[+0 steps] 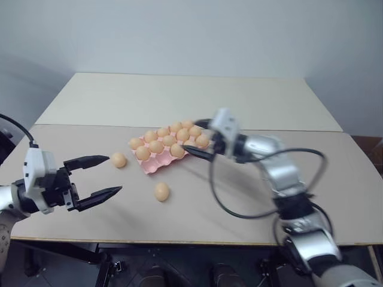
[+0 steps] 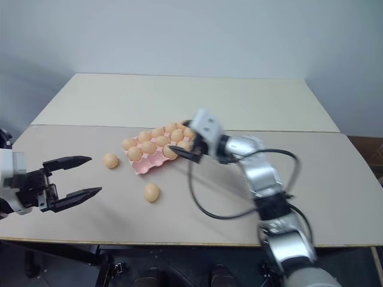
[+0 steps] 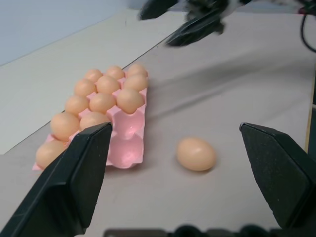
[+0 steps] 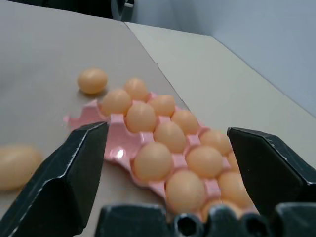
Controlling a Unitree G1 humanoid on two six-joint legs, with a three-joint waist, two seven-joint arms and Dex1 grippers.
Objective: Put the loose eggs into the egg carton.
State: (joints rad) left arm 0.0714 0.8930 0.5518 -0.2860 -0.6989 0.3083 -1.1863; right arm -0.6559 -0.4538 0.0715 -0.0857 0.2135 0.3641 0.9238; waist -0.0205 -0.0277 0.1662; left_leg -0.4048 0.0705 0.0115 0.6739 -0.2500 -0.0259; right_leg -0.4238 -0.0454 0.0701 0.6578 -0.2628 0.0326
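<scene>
While the right gripper (image 1: 200, 139) is hanging with its two black fingers spread and holding nothing, the pink egg carton (image 1: 157, 164) is lying just under and ahead of its tips, on the tan table (image 1: 251, 197). The carton is carrying tan-orange eggs in most of its cups; the right wrist view is showing two cups standing bare at the corner nearest that gripper's left finger (image 4: 64, 182). Two loose eggs are resting on the table outside the carton. One loose egg (image 1: 118, 159) is sitting just ahead of the left gripper (image 1: 108, 175), beside the carton's end. The other loose egg (image 1: 161, 191) is lying beyond the left gripper's tips, apart from the carton's near edge. The left gripper is also standing wide apart and gripping nothing. The left wrist view is framing that second egg between its own fingers, with the bare pink cups close by and the right gripper's dark tips above the far end of the carton. The head views are adding a paler second table (image 1: 179, 95) behind.
</scene>
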